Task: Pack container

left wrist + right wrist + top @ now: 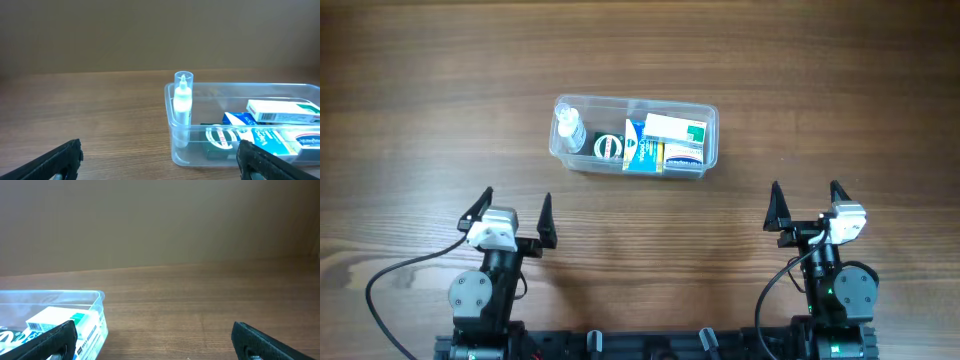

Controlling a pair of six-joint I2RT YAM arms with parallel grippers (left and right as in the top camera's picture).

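1. Table [420,100]: wood-grain top carrying everything listed.
2. Container [605,115]: clear rectangular tub with rounded corners, open side up, at mid-table. Its long axis runs left-right, with the right end turned slightly nearer. It stands far of both tools and well apart from them.
3. Left tool [517,195]: near left, fingers spread wide, holding nothing.
4. Right tool [805,187]: near right, fingers spread wide, holding nothing.
5. White-and-green box [676,128]: in the container's right half, lying on top of other packets.
6. Blue-and-white box [642,150]: in the container's middle.
7. Dark green box [609,146]: round white label, left of the blue-and-white box.
8. Small clear bottle [570,127]: upright at the container's left end.
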